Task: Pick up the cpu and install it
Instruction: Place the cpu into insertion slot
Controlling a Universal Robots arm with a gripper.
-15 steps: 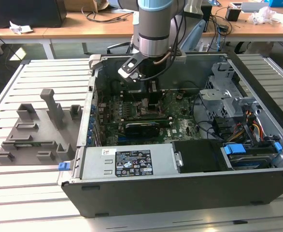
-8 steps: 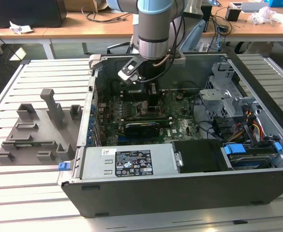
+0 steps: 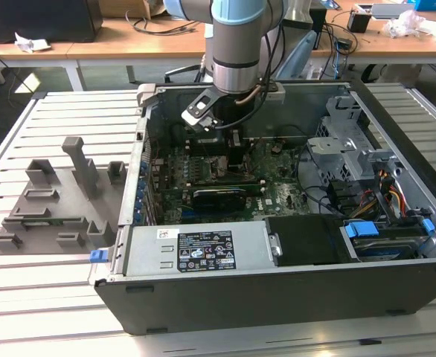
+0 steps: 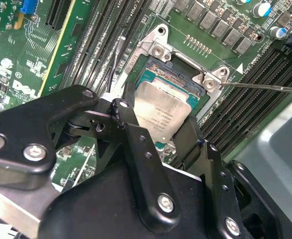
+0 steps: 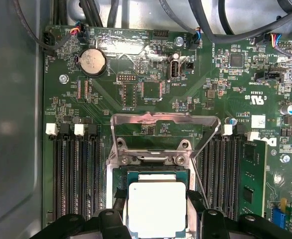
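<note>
In both wrist views the cpu (image 5: 157,211) (image 4: 161,107), a flat square chip with a silver-grey top plate, lies level over the open socket (image 5: 151,174) (image 4: 178,74) on the green motherboard. My gripper (image 5: 157,199) (image 4: 158,122) is shut on the cpu, with one black finger against each of two opposite edges. The socket's metal load plate (image 5: 164,127) stands flipped open just beyond the chip. In the exterior view the arm reaches down into the open computer case, and my gripper (image 3: 218,141) hangs low over the middle of the board.
Memory slots (image 5: 76,174) run along both sides of the socket. A thin retention lever (image 4: 265,87) sticks out beside it. The case holds a power supply (image 3: 196,249), a drive cage (image 3: 344,149) and cables. A grey holder tray (image 3: 54,201) sits outside at the exterior view's left.
</note>
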